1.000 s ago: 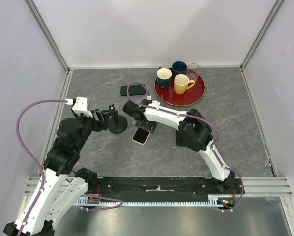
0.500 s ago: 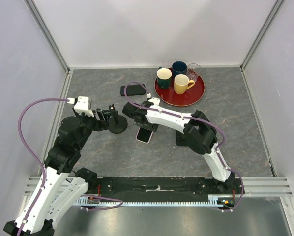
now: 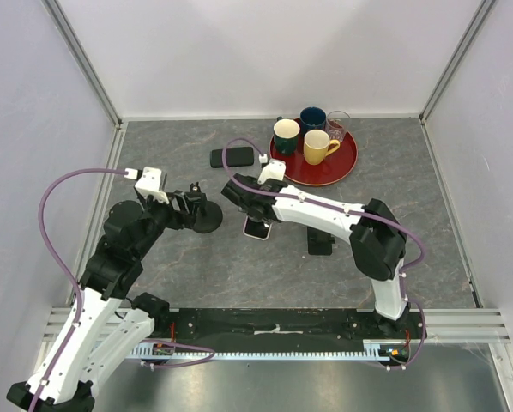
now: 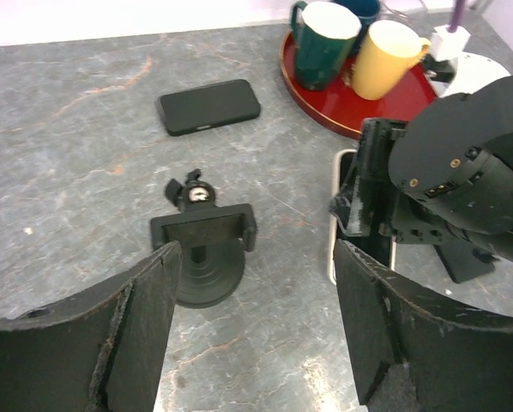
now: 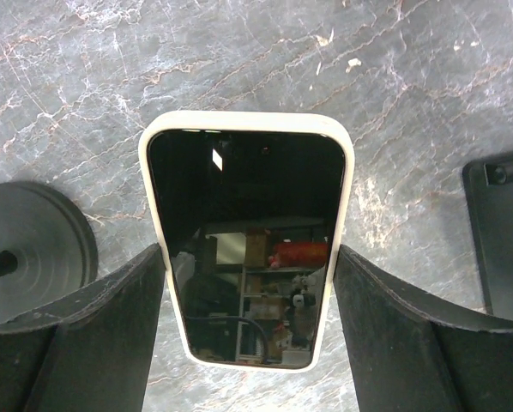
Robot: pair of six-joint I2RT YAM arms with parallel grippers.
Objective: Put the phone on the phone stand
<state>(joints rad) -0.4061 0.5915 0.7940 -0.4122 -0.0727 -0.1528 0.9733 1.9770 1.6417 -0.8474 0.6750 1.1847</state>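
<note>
Turned straighter than before, the phone (image 5: 248, 215) is riding clamped widthwise in my right gripper (image 5: 250, 253). Leftward, the stand (image 4: 203, 236) is waiting by my open left gripper (image 4: 256, 251).

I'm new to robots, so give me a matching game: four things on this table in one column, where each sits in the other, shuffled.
1. white-cased phone
2. bare black phone
3. yellow ceramic mug
4. black round-based phone stand

A. on the round red tray
B. between the right arm's jaws
C. ahead of the left arm's open jaws
D. lying alone, left of the tray

Pairs: 1-B, 2-D, 3-A, 4-C
</note>
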